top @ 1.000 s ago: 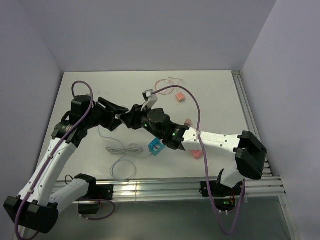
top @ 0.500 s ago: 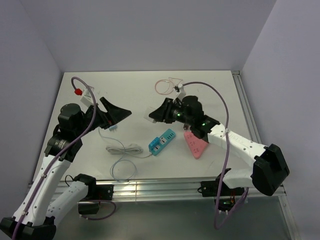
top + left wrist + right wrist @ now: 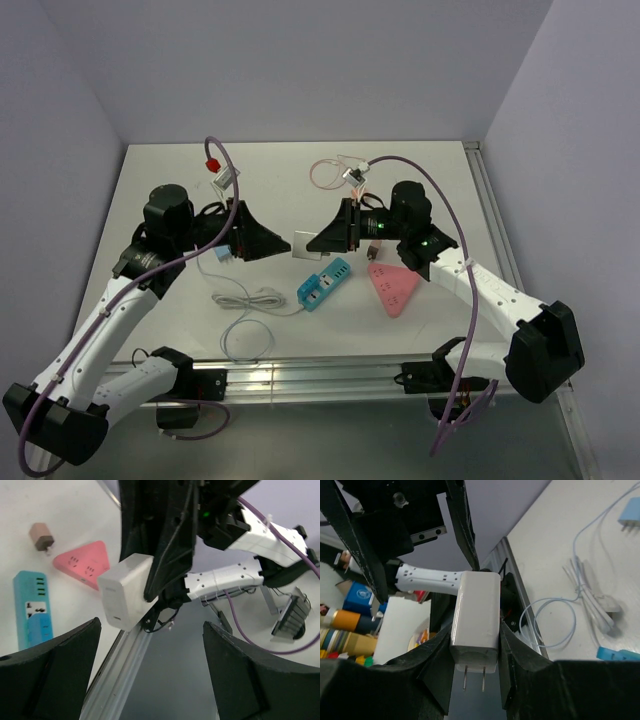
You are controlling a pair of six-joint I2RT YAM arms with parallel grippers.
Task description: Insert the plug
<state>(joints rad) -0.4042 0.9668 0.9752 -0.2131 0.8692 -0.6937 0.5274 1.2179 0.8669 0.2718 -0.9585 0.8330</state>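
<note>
From overhead, the white plug (image 3: 307,245) hangs in the air just beyond the blue power strip (image 3: 325,283), clamped in the right gripper (image 3: 318,243). The left gripper (image 3: 268,243) faces it from the strip's left, spread wide and holding nothing. A pink triangular strip (image 3: 392,288) lies just right of the blue one. This view shows that the plug is apart from the strip's sockets.

The left wrist camera looks between its own parted fingers (image 3: 50,672) at the plug (image 3: 125,590). It is a smooth, blocky cube with the right arm's dark fingers pressed on two opposite faces. The blue strip (image 3: 31,607) lies flat on the table to its left. No prongs show from here.

The right wrist camera does show them. Two thin prongs (image 3: 465,679) stick out of the plug (image 3: 476,620), which is squeezed on its broad sides.

It looks light, rigid and rather slick. I'd hold it by those flat sides, clear of the prongs, which could bend if pushed in crooked.
</note>
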